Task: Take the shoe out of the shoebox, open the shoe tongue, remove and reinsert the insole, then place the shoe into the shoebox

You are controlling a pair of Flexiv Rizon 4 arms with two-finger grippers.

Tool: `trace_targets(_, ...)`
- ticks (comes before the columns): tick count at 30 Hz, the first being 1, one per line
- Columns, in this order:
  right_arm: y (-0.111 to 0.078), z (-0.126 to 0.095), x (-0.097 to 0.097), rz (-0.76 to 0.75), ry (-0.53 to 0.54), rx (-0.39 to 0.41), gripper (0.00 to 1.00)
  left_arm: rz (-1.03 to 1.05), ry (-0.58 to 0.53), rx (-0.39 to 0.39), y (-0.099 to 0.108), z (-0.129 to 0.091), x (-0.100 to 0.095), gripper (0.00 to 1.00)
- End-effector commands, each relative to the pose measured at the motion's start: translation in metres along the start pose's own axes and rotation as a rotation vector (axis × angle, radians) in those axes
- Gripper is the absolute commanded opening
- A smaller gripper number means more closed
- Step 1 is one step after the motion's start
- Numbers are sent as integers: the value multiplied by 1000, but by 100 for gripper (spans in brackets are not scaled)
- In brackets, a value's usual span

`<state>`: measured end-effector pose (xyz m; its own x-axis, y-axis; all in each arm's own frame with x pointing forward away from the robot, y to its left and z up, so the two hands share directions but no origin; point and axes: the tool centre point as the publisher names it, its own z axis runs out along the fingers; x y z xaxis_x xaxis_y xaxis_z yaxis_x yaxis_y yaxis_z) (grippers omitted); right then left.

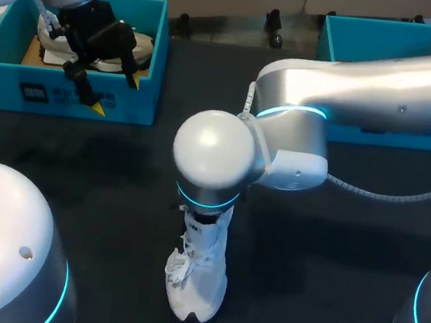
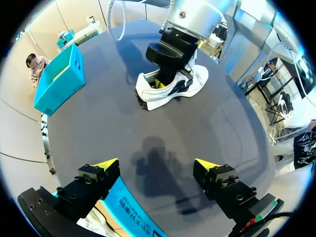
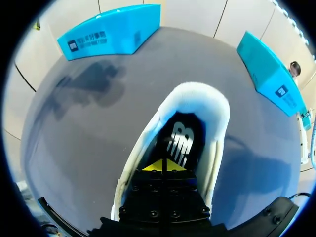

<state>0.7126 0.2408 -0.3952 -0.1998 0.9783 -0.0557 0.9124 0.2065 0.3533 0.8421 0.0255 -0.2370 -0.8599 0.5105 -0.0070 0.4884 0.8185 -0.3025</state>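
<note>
From above, the white lace-up sports shoe (image 1: 198,283) stands on the dark tabletop (image 1: 95,194) near the middle of its near edge, out of its box. The right arm (image 1: 364,85) reaches in over it and hides the shoe's opening. The left gripper (image 1: 116,94) hangs over the blue cardboard shoebox (image 1: 136,102) at the far left corner, fingers spread wide and holding nothing. A second shoe (image 1: 139,44) lies in that box. Another blue box (image 1: 385,40) sits at the far right corner.

From the left wrist, the left gripper has the shoebox's near wall just under its open fingers. Well ahead of them, the right gripper (image 2: 159,83) is down inside the shoe. The tabletop between is bare.

From the right wrist, the right gripper's fingers are pressed together, their tips low inside the shoe, right over the dark insole (image 3: 180,143). I cannot tell whether they pinch it.

I judge that the insole step is in hand. Next, a lift should run straight up along the heel collar, and the other arm may need to steady the shoe. There is open tabletop on both sides. The near edge is close, so any dragging ought to go away from that edge.
</note>
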Motion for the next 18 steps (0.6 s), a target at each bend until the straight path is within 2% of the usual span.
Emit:
trace_targets(1, -8, 9, 8, 381, 1, 14, 0, 0, 0, -2, 0, 0, 1, 100)
trace_targets(4, -7, 3, 7, 378, -1, 12, 0, 0, 0, -2, 0, 0, 1, 100)
trace_targets(10, 13, -11, -3, 341, -46, -25, 0, 0, 0, -2, 0, 0, 1, 100)
trace_targets(14, 24, -3, -12, 326, -26, -7, 0, 0, 0, -2, 0, 0, 1, 100)
trace_targets(18, 22, 15, -15, 332, 9, 29, 0, 0, 0, -2, 0, 0, 1, 100)
